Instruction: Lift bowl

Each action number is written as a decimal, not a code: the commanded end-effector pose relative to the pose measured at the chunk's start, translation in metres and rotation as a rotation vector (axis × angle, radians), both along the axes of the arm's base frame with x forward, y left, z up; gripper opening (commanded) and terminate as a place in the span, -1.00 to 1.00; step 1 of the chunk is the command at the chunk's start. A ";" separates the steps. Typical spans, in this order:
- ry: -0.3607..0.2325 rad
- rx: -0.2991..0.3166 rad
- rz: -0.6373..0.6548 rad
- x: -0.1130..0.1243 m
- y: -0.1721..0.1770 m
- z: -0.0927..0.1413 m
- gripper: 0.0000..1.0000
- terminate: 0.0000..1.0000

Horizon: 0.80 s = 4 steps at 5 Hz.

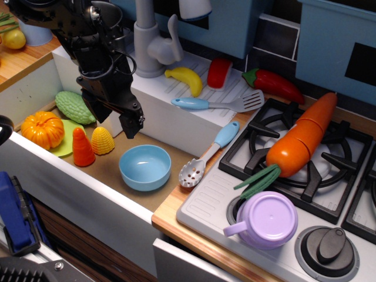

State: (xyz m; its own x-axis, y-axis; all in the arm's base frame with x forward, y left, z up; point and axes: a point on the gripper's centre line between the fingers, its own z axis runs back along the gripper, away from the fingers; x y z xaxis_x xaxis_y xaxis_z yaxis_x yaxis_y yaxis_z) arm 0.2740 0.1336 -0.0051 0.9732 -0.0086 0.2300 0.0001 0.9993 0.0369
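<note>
The bowl (145, 167) is small, round and light blue, made of smooth plain plastic. It is shallow, and its inside is empty and a little shiny. It stands upright on the brown floor of the toy sink (111, 157), near the front right corner, and nothing touches it.

The gripper (134, 125) is black and hangs above the sink, up and to the left of the bowl. Its tip points down toward the bowl but is apart from it. The fingers are spread wide apart. It holds nothing that I can see.

To the left of the bowl, in the sink, there are a yellow corn piece (103, 141), an orange cone-shaped carrot piece (82, 148), a small orange pumpkin (42, 130) and a green bumpy vegetable (75, 107).

To the right of the bowl, a slotted spoon (207, 157) with a light-blue handle lies on the edge of the counter. Behind it, a spatula (220, 104) rests on the white ledge near a banana (185, 80). A large toy carrot (299, 138) lies on the stove (305, 170), and a lilac cup (265, 220) is upside down at the stove's front.
</note>
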 end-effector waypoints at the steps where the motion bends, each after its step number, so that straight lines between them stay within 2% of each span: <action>1: 0.000 0.000 0.000 0.000 0.000 0.000 1.00 -1.00; 2: 0.002 -0.021 0.007 0.006 0.002 -0.010 1.00 -1.00; 4: -0.027 -0.018 -0.004 0.008 0.005 -0.032 1.00 -1.00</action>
State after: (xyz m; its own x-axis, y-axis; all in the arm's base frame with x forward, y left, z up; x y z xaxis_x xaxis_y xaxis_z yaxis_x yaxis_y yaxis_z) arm 0.2791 0.1340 -0.0504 0.9693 -0.0084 0.2457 0.0091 1.0000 -0.0018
